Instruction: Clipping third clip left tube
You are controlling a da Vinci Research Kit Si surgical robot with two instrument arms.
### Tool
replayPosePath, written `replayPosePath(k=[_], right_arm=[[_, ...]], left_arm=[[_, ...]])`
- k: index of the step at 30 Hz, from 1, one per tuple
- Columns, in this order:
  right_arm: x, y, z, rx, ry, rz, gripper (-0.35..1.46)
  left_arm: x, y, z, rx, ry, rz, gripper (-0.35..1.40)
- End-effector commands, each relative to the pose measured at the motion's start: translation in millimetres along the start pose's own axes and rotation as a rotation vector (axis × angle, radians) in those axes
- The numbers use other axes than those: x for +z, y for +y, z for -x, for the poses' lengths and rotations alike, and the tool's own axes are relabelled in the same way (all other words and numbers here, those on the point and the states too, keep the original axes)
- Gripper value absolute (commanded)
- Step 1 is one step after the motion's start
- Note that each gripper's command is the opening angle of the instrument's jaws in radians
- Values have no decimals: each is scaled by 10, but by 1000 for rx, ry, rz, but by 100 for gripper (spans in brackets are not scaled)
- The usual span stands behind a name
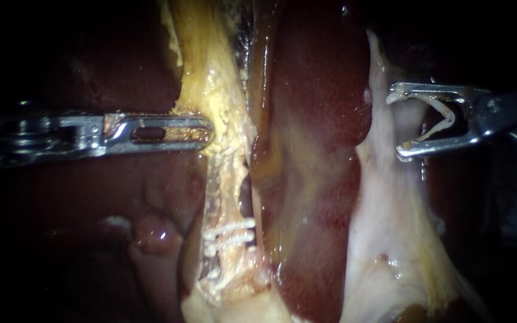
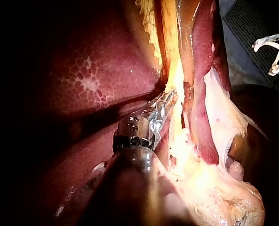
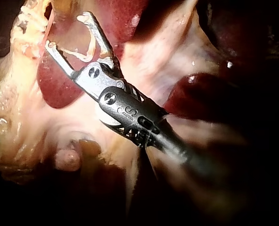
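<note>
The left tube (image 1: pixel 225 179) is a yellowish strand running down the middle of the endoscope view, and two white clips (image 1: pixel 230 234) cross it low down. My left instrument (image 1: pixel 209 128) comes in level from the left. Its jaws are shut on the strand's yellow tissue (image 1: pixel 219 101) above the clips, and they also bite that tissue (image 2: pixel 173 80) in the left wrist view (image 2: pixel 170 99). My right instrument (image 1: pixel 397 122) stands off to the right, beside pale tissue. Its jaws are spread wide around an open white clip (image 1: pixel 447 119) that touches both jaws (image 3: pixel 67 31).
A dark red liver lobe (image 1: pixel 318 119) lies between the left tube and my right instrument. A pale membrane (image 1: pixel 390 239) fans downward under the right jaws. More liver (image 1: pixel 151 197) sits below the left shaft. The clip-carrying jaws (image 2: pixel 266 59) show far beyond the left instrument.
</note>
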Motion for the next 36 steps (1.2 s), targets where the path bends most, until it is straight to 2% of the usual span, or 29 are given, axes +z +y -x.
replayPosePath(k=[1,6,9,12,15,20,26,31,36], right_arm=[[0,0,-1,0,0,-1,57],[3,-3,-1,-1,3,-1,58],[10,-6,2,-9,11,1,58],[19,-12,9,15,6,2,58],[32,-18,18,57,-1,2,59],[57,-30,33,146,-3,-18,58],[100,-46,52,268,31,-63,57],[144,-55,74,351,-7,-112,54],[180,-53,88,431,-19,-145,54]], left_arm=[[0,0,0,0,0,0,-35],[-1,-1,0,0,0,0,-35],[-11,0,8,3,3,-2,-35],[-31,2,24,9,-5,15,-35],[-55,4,41,21,-40,30,-35],[-87,7,58,22,-78,34,-35],[-105,6,59,26,-84,38,-35],[-110,0,56,24,-88,38,-35],[-113,-6,54,28,-90,42,-35]])
